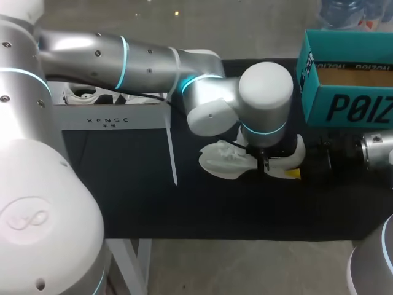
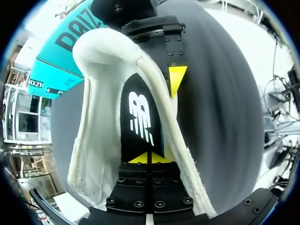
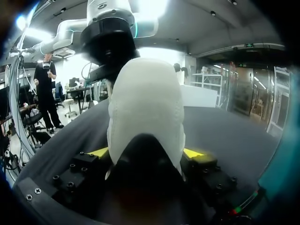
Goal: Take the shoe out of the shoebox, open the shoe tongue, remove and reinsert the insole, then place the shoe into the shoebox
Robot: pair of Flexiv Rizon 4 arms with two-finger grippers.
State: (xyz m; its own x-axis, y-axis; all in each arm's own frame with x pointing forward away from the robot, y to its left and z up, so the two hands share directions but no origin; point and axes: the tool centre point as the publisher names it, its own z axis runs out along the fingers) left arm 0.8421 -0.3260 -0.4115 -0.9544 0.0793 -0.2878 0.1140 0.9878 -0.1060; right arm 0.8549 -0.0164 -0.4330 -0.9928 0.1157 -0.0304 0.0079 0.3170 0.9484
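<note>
The left claw (image 2: 148, 158) points straight down into the mouth of the white shoe (image 2: 101, 140), its two yellow tips drawn together. They meet the near edge of the black insole (image 2: 140, 117), which bears a white logo; I cannot tell whether that edge is pinched between them. From the tips the insole runs ahead along the inside of the shoe, and the shoe's padded white collar curves round the claw on both sides.

Just beyond the far end of the insole sits the right claw (image 3: 146, 153). Its fingers stand wide apart and are clamped on the rounded end of the shoe, one yellow tip pressed against each flank. The white upper rises ahead of that claw, with the left claw's black body hanging over it.

In the head view the shoe lies on the black worktop (image 1: 135, 184), directly under the left claw and stretching away from the right one. The left arm (image 1: 153, 61) reaches past the middle to get there, while the right arm (image 1: 374, 150) lies low and level with the shoe.

The teal shoebox (image 1: 347, 104) stands open on the worktop, near the right claw and behind it, apart from the shoe. Well away from both claws, under the left arm, stands a white box with a shoe in it
</note>
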